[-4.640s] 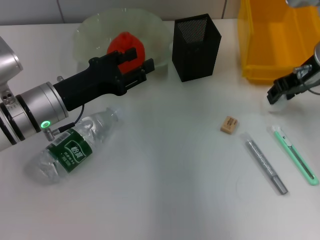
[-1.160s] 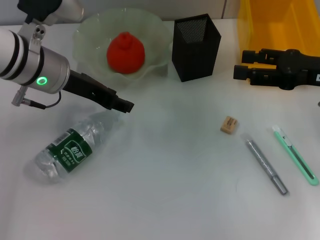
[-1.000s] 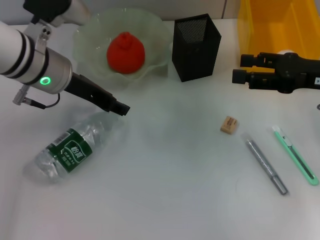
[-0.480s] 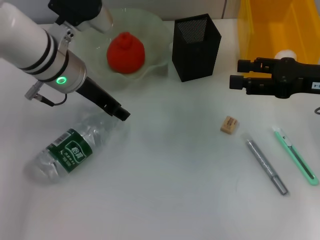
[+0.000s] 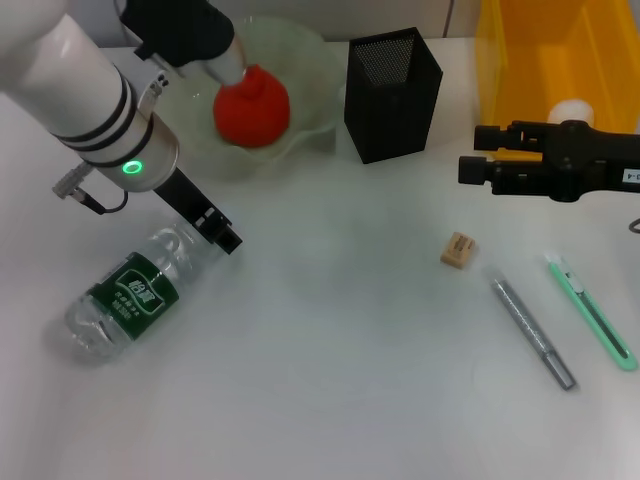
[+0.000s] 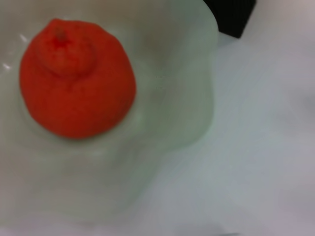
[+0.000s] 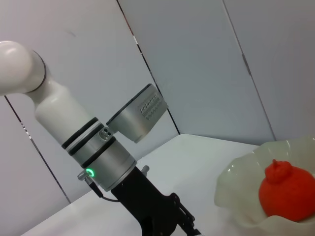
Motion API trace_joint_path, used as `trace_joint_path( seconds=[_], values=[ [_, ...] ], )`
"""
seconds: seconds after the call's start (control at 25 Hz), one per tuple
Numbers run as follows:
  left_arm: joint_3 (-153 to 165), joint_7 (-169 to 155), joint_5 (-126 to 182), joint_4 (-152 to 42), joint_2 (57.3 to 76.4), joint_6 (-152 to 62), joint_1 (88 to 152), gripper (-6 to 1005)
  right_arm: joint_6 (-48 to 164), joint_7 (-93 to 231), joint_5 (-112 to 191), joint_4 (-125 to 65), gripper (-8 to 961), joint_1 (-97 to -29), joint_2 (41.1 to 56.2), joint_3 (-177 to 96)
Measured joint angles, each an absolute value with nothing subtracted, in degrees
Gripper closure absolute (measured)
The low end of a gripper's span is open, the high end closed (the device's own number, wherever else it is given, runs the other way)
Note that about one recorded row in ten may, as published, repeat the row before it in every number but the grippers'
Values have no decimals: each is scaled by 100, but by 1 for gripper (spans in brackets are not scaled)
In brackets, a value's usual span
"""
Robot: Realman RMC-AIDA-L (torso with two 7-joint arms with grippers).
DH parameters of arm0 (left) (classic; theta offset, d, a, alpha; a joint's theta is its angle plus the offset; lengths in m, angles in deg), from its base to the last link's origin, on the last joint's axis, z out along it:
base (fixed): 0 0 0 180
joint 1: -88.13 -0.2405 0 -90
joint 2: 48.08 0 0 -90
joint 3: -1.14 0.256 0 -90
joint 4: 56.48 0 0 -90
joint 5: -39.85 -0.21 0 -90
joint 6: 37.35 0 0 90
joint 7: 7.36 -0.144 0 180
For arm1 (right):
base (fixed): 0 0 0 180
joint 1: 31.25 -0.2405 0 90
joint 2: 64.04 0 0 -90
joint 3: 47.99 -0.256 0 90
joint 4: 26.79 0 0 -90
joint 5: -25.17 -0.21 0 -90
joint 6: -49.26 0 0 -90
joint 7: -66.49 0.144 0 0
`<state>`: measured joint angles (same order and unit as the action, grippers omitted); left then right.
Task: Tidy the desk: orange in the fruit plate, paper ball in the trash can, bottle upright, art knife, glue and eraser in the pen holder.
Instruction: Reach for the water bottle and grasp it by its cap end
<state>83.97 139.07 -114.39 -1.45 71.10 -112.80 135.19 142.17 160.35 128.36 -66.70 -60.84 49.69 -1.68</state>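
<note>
The clear bottle with a green label lies on its side at the left. My left gripper points down right beside its neck end. The orange sits in the pale green fruit plate, and also shows in the left wrist view, orange in plate. My right gripper hovers open and empty in front of the yellow trash can, which holds the white paper ball. The tan eraser, grey glue stick and green art knife lie on the table. The black mesh pen holder stands behind them.
The right wrist view looks across the table at my left arm, the orange and the plate, with a wall behind. White tabletop stretches between the bottle and the eraser.
My left arm has left the plate and swung down to the bottle's neck, and the bottle has turned slightly. My right gripper has come back from the trash can without the paper ball.
</note>
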Motion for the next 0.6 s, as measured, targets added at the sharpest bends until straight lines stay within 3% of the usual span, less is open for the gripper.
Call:
trace_joint_path(
  seconds=[0.6],
  values=[
    [8472,13842,-11239,-189,7110,-11034,13489,412,14245,16160,12836,-6669,186,-6087,4972,-168]
  ],
)
